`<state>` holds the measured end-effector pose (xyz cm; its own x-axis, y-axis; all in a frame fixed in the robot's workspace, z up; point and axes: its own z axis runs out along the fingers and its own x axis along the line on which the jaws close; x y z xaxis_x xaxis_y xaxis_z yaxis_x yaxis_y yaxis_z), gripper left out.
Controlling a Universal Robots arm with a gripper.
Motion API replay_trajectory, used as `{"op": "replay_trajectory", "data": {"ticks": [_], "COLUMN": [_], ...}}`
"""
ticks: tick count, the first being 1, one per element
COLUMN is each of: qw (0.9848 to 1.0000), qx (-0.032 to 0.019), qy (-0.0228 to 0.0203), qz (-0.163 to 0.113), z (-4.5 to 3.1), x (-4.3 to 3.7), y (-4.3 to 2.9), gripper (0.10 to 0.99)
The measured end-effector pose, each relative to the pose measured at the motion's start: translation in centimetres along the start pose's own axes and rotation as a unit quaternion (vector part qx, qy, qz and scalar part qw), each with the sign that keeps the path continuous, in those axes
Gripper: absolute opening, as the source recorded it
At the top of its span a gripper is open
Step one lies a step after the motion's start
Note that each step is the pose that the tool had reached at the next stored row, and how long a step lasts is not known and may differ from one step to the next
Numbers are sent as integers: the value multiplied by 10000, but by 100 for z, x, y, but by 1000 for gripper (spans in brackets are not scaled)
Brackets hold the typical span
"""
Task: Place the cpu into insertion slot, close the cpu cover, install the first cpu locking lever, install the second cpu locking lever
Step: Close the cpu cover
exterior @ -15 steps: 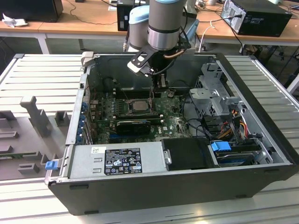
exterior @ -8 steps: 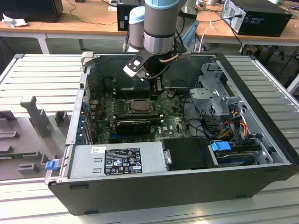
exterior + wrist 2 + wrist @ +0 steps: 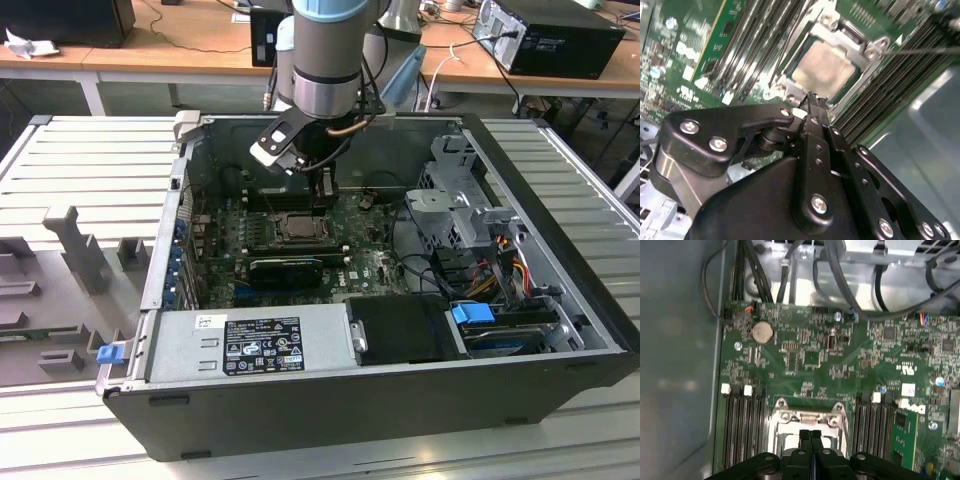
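In the exterior view my gripper (image 3: 323, 188) hangs inside the open computer case, just beside the insertion slot (image 3: 298, 226) on the green board. In the second wrist view the cpu (image 3: 825, 67) lies in the slot with its pale silvery-beige face up. The silver cpu cover (image 3: 852, 89) lies flat around it. My gripper (image 3: 812, 97) is shut with nothing between its fingers, and its tips sit at the cover's edge. A thin locking lever (image 3: 920, 50) juts out sideways from the socket. In the first wrist view the shut gripper (image 3: 811, 434) hovers over the cpu cover (image 3: 810, 416).
Rows of memory slots (image 3: 742, 425) flank the socket on both sides. A long black card (image 3: 285, 268) lies in front of it, then a power supply (image 3: 250, 345). A drive cage (image 3: 455, 195) and cables (image 3: 500, 260) stand at the exterior view's right. Case walls (image 3: 165, 240) ring the board.
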<state>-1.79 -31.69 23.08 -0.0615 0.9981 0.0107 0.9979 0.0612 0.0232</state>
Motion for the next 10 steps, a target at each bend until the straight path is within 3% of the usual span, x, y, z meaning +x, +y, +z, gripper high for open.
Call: {"op": "replay_trajectory", "data": {"ticks": [4, 10], "qw": [10000, 10000], "qx": [0, 1], "qy": [1, 0], "qz": [0, 0], "z": [10, 9], "x": [8, 11], "y": [-122, -173], "gripper": [106, 106]}}
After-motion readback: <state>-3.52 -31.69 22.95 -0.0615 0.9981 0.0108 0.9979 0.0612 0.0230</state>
